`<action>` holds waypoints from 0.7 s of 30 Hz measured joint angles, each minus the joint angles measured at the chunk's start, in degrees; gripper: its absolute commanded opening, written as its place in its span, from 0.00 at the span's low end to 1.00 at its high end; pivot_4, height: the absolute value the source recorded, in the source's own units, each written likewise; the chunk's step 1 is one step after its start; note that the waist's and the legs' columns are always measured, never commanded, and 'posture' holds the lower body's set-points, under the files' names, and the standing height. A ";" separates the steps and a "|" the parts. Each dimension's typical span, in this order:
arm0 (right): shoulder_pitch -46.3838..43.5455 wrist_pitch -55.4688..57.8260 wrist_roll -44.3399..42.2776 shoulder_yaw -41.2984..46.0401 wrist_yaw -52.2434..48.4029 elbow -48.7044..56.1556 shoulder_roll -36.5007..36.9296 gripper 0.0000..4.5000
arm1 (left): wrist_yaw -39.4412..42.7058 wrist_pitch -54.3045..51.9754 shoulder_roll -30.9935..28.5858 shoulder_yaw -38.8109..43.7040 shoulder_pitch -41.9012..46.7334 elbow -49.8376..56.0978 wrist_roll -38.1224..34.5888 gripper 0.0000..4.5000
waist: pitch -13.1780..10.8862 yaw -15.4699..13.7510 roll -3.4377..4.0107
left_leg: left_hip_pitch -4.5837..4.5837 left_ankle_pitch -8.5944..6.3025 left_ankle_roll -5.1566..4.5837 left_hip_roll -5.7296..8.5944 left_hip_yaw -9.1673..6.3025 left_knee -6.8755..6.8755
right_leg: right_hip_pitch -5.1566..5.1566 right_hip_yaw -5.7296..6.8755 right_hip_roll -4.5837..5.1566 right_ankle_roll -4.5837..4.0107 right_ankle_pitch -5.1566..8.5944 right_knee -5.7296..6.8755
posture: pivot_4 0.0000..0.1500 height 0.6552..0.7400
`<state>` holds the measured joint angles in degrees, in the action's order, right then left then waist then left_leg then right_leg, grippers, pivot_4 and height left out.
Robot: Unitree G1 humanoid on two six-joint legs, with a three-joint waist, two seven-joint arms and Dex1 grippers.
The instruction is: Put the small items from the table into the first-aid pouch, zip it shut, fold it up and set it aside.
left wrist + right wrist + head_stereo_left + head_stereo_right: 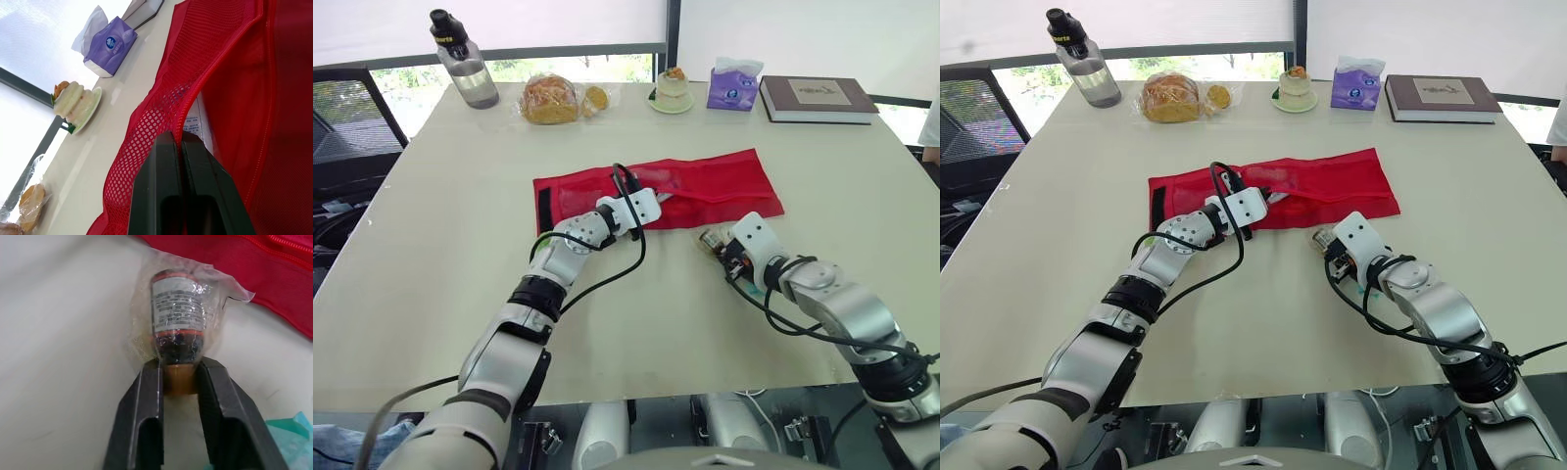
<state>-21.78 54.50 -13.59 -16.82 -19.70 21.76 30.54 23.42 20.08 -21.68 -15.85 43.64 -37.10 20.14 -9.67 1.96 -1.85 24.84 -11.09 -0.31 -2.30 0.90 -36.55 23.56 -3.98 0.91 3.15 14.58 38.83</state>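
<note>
The red first-aid pouch [705, 186] lies flat across the middle of the table, with its mesh side [146, 127] up. My left gripper [180, 138] is shut on the pouch's mesh edge beside the zip, and a white packet [195, 122] shows inside the opening. A small brown bottle [177, 313] with a printed label, wrapped in clear plastic, lies on the table just in front of the pouch. My right gripper [178, 374] is shut on the bottle's cap. A teal item [293, 435] lies close to the right gripper.
Along the table's far edge stand a water bottle [462, 59], bagged bread [551, 100], a small cake on a plate [672, 90], a purple tissue pack [734, 85] and a book [818, 98]. A person's sleeve [932, 122] shows at the right edge.
</note>
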 measured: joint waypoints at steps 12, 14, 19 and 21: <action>-5.06 7.79 -3.40 4.24 -2.40 4.96 -2.43 0.09 | 0.16 0.00 0.78 -0.02 -0.01 0.03 -0.06 0.00 | 0.00 0.04 0.00 | 0.02 0.00 0.00 -0.01 -0.02 0.00 | 0.00 0.01 0.00 0.00 0.00 0.00 | 1.00 1.00; -7.25 8.59 -3.21 3.48 -2.43 3.19 -2.86 0.09 | 0.74 -0.06 0.70 0.03 -0.62 1.19 -0.15 0.00 | 0.00 0.07 0.00 | 0.02 0.00 0.00 0.00 0.00 0.00 | 0.00 0.01 0.01 0.00 0.00 -0.01 | 1.00 1.00; -10.76 9.05 -2.14 1.09 -2.93 -2.80 -3.54 0.09 | 2.12 -0.94 1.14 0.02 -2.31 5.87 -0.73 0.00 | 0.00 0.05 0.00 | 0.02 0.00 0.00 0.00 -0.01 0.00 | 0.00 0.02 0.01 0.00 0.00 -0.01 | 1.00 1.00; -11.96 8.95 -1.73 0.51 -3.03 -5.21 -4.28 0.09 | 2.77 -1.29 1.45 0.01 -3.04 7.60 -1.13 0.00 | 0.00 0.10 0.01 | 0.02 0.00 0.00 0.00 0.00 0.00 | 0.01 0.01 0.01 0.00 0.00 0.00 | 1.00 1.00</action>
<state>-33.73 63.45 -15.32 -16.31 -22.73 16.54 26.26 26.20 18.79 -20.23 -15.84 40.60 -29.50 19.00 -9.67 2.06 -1.84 24.86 -11.09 -0.31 -2.30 0.89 -36.55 23.57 -3.96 0.92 3.15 14.58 38.83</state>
